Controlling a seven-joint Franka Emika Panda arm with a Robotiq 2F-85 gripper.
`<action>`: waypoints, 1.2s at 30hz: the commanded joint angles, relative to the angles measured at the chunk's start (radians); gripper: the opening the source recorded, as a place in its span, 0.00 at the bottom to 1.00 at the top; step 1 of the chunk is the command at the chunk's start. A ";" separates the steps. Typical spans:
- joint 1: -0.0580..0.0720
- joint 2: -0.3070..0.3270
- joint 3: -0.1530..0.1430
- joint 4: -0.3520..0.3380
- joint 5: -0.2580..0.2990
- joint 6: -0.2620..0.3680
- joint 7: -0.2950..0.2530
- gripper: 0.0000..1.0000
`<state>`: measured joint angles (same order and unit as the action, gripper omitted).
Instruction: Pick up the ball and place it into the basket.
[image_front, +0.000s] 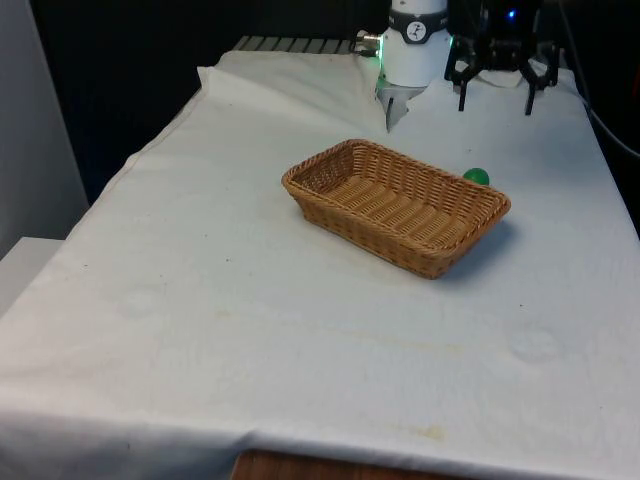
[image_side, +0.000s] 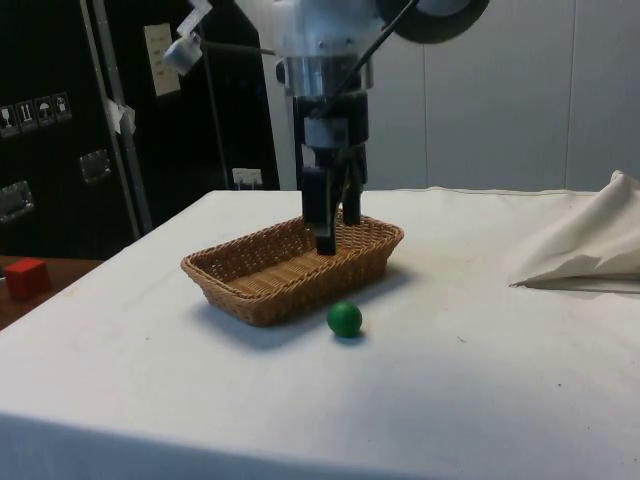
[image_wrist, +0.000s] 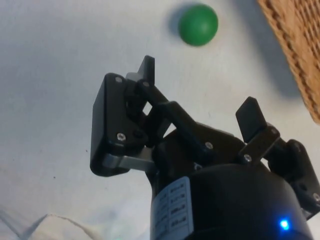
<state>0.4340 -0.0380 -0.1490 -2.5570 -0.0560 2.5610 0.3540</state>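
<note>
A small green ball (image_front: 476, 177) lies on the white cloth just behind the wicker basket (image_front: 395, 205), near its far corner at the front view's right. In the side view the ball (image_side: 345, 319) rests on the cloth a little in front of the basket's (image_side: 290, 265) long wall, apart from it. My gripper (image_front: 495, 92) hangs open and empty above the table, farther back than the ball. From the side the gripper (image_side: 337, 225) points down, well above the ball. The wrist view has the ball (image_wrist: 198, 24) beyond the spread gripper (image_wrist: 200, 90), with the basket's rim (image_wrist: 295, 45) beside it.
The empty basket lies at an angle near the table's middle. A raised fold of cloth (image_side: 585, 245) rises near the robot's base (image_front: 415, 45). Wide bare cloth (image_front: 250, 330) stretches towards the front edge.
</note>
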 joint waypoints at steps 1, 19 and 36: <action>0.003 0.027 0.002 0.010 0.028 0.020 -0.011 1.00; 0.000 0.188 0.011 0.022 0.040 0.153 0.000 1.00; -0.014 0.261 -0.036 -0.007 0.075 0.235 -0.126 1.00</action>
<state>0.4200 0.2230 -0.1850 -2.5640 0.0190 2.7960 0.2280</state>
